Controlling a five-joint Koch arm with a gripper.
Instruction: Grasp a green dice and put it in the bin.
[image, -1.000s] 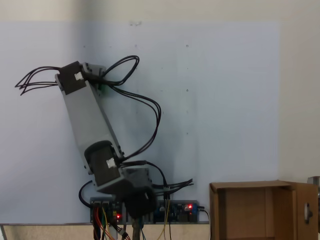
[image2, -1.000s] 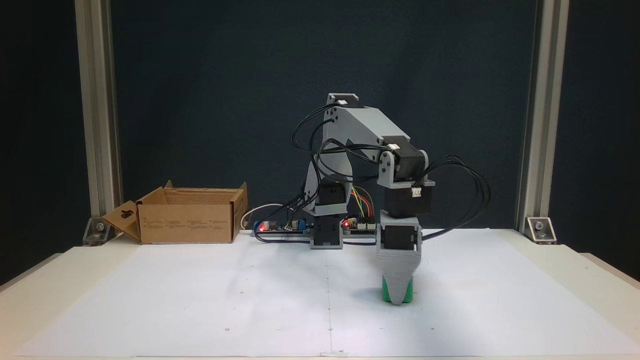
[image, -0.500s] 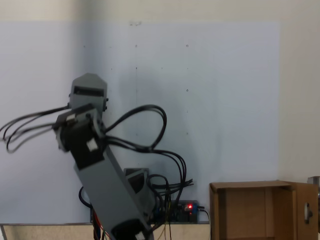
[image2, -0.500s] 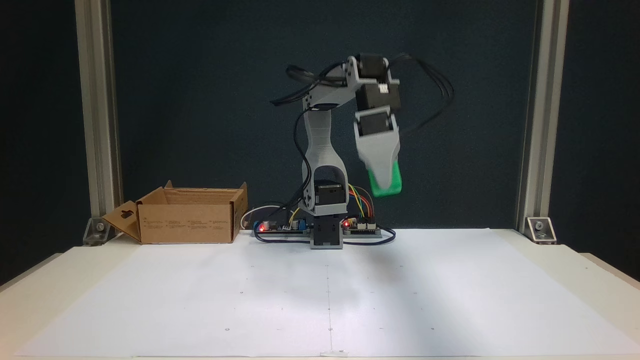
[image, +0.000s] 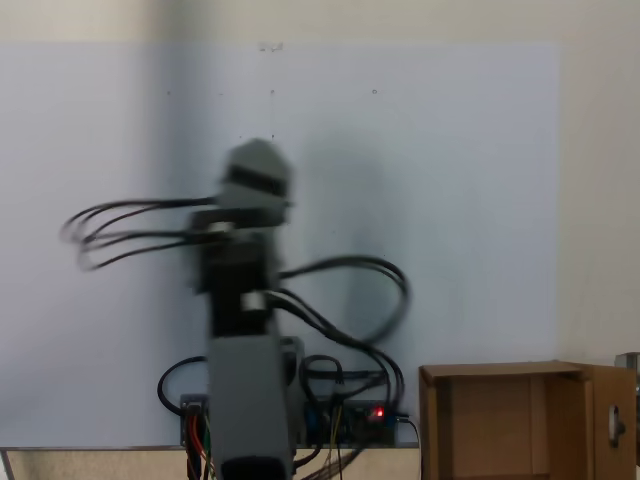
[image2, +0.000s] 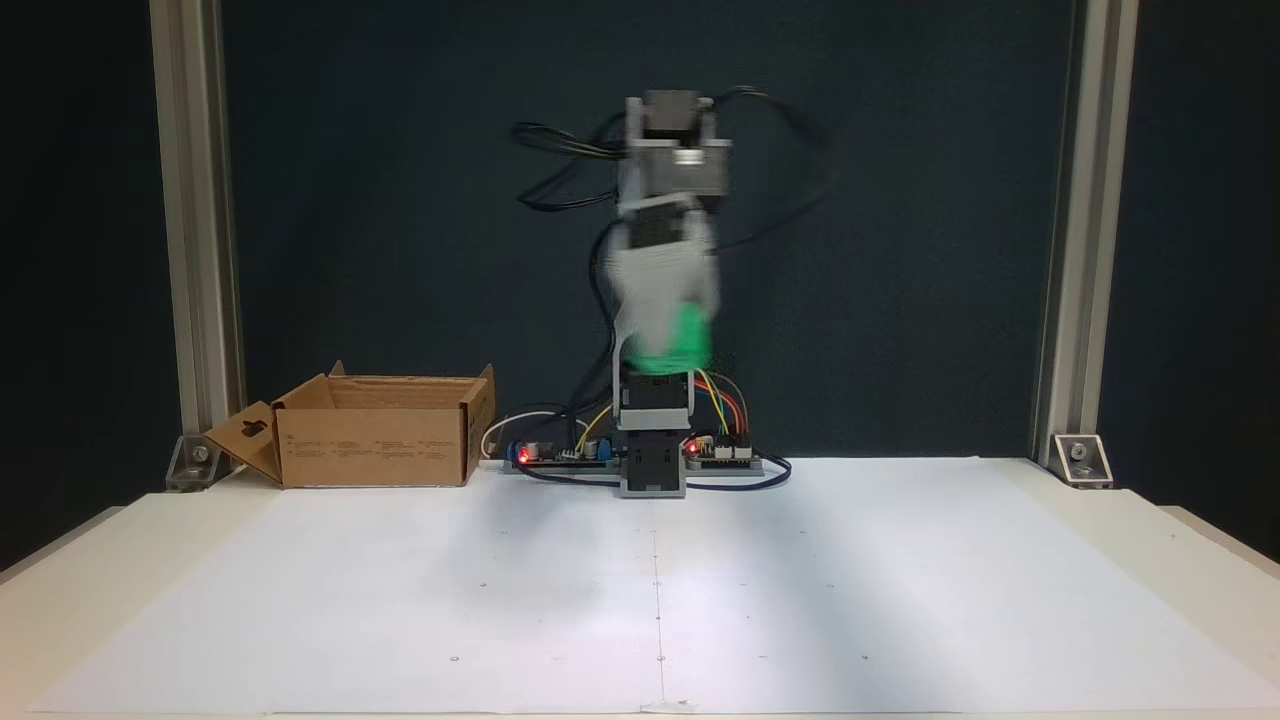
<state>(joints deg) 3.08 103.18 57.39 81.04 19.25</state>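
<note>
Blurred grey claw (image2: 668, 345) gripping green dice (image2: 680, 338), corrugated cardboard bin (image2: 375, 445)

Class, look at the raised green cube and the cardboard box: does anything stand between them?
Nothing visible does. The small green cube, held high in the grey tool, has open air toward the brown cardboard box, whose top is open with upright flaps.

Arm (image2: 665, 180) upright at frame centre in fixed view, above its base (image2: 653, 470). Gripper (image2: 662, 345) hangs high over table (image2: 900, 600), green dice (image2: 680, 335) at its tip. Bin (image2: 375, 435) on table, left of base, well apart from gripper. In fixed view bin (image: 525, 420) lower right, arm (image: 245, 330) left of centre.
</note>
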